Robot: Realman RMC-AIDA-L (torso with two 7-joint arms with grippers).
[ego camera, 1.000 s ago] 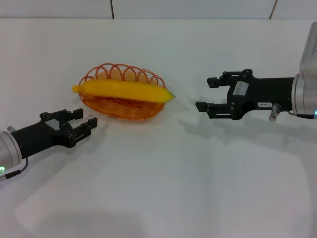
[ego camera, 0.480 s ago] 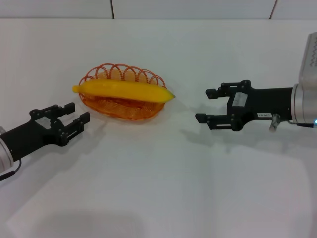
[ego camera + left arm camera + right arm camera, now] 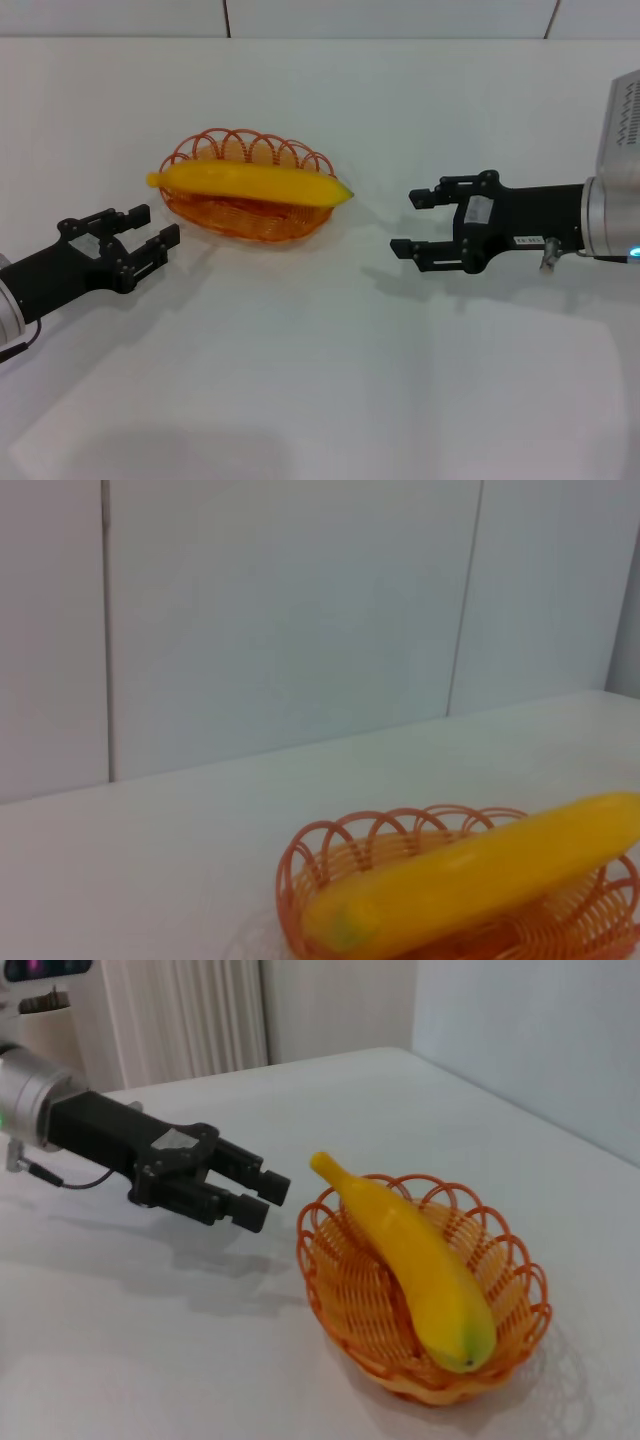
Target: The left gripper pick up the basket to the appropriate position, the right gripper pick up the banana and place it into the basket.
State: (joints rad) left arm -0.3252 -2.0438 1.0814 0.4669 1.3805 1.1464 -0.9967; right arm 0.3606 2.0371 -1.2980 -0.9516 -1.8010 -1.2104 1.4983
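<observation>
The orange wire basket [image 3: 262,222] sits on the white table, left of centre, and the yellow banana [image 3: 250,183] lies lengthwise inside it, resting on the rim. Both also show in the left wrist view as basket [image 3: 320,858] and banana [image 3: 480,880], and in the right wrist view as basket [image 3: 340,1290] and banana [image 3: 415,1270]. My left gripper [image 3: 155,236] is open, just left of the basket and apart from it; it also appears as the left gripper [image 3: 255,1195]. My right gripper [image 3: 410,223] is open and holds nothing, a short way right of the banana's tip.
The white table [image 3: 320,380] stretches wide in front of both arms. A pale panelled wall [image 3: 300,610] stands behind the table's far edge.
The left gripper rose slightly, staying just left of the basket. The right gripper drifted slightly left and down. Basket and banana stayed put.
</observation>
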